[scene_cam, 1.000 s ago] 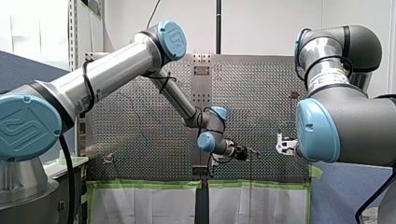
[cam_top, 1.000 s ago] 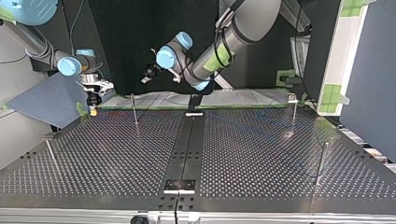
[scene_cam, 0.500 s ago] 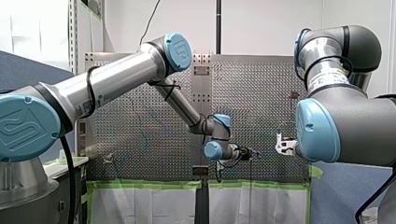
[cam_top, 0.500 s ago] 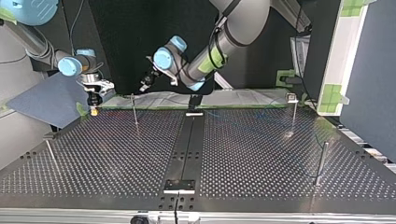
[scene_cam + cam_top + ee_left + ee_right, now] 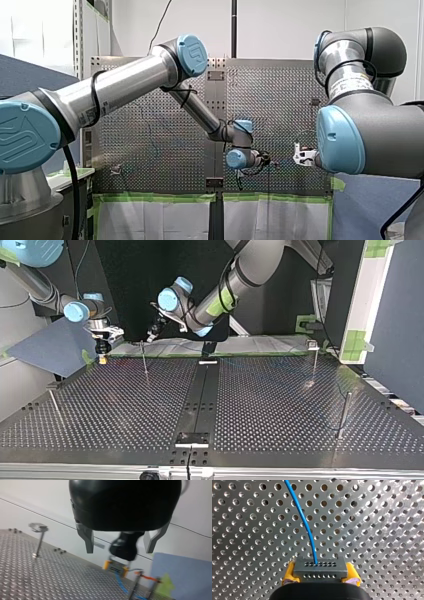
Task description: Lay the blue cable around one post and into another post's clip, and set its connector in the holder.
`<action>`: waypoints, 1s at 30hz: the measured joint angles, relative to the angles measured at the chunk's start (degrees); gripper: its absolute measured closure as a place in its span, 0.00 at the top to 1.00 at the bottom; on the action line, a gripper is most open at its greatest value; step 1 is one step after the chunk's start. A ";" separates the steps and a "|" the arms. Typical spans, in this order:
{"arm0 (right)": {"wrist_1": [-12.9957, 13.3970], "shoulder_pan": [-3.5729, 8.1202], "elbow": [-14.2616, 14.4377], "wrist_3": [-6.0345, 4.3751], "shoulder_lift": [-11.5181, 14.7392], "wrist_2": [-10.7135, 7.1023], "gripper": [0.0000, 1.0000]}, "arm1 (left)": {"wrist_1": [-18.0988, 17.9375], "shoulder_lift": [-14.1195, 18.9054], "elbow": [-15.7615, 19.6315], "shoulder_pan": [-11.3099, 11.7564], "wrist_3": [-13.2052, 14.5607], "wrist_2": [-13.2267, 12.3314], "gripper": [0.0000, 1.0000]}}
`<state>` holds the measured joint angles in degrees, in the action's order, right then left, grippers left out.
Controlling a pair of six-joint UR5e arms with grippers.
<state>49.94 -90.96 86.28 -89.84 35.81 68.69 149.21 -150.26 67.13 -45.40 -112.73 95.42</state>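
Right gripper (image 5: 321,574): closed on grey connector (image 5: 321,568), yellow pads (image 5: 288,576) at both sides.
Blue cable (image 5: 305,521): out of connector, ahead over perforated table (image 5: 377,530).
Left gripper (image 5: 119,548): metal fingers (image 5: 87,538) wide apart, nothing between; in air, near thin post (image 5: 144,356).
Connector place: table corner at top view's left.

My right gripper (image 5: 320,576), lower centre of the frame: its yellow pads (image 5: 287,577) clamp a grey connector (image 5: 320,568) by both ends, with rows of small holes across its face. A blue cable (image 5: 304,520) leaves the connector's middle and curves toward the upper left. The perforated metal table (image 5: 377,530) fills the background.
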 joint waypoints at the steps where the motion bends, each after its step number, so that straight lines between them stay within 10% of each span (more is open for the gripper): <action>1: 0.00 -0.01 -0.01 0.00 0.00 0.00 0.00 | 0.29 -0.08 0.33 -0.13 0.43 0.45 0.98; 30: -0.27 -0.25 0.00 0.00 -0.01 0.03 0.00 | -0.92 -4.56 -4.98 -1.87 13.88 3.15 0.96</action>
<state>49.67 -91.21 86.28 -89.84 35.80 68.73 148.29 -154.81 62.15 -47.27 -98.85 98.57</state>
